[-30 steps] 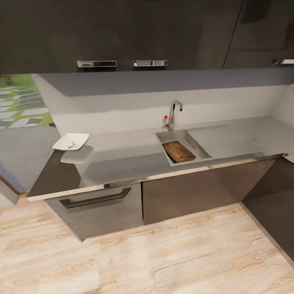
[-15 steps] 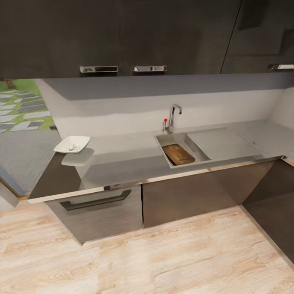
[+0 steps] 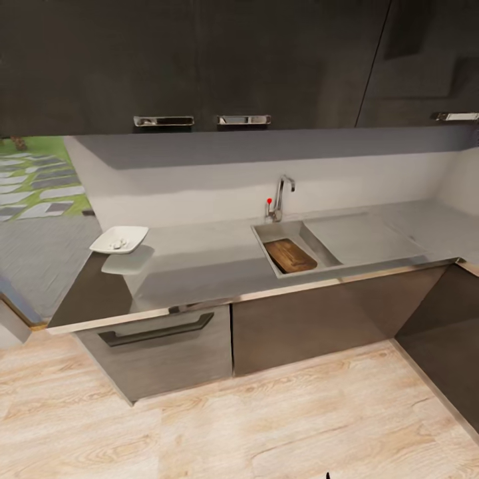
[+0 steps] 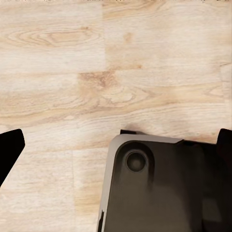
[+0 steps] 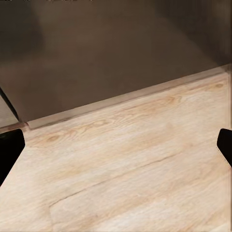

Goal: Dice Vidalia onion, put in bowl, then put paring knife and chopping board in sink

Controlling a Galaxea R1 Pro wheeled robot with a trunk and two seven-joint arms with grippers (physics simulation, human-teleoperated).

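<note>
Nearest, both grippers hang low over the pale wood-plank floor (image 3: 279, 426): the left gripper (image 4: 116, 150) and the right gripper (image 5: 116, 145) each have their dark fingertips spread wide, holding nothing. Further off runs the glossy grey countertop (image 3: 199, 256). At its left end sits the white squarish bowl (image 3: 119, 239) with small pale pieces inside. The dark-brown wooden chopping board (image 3: 289, 255) lies in the grey steel sink (image 3: 266, 233). The knife cannot be made out, so the task looks nearly or fully done.
</note>
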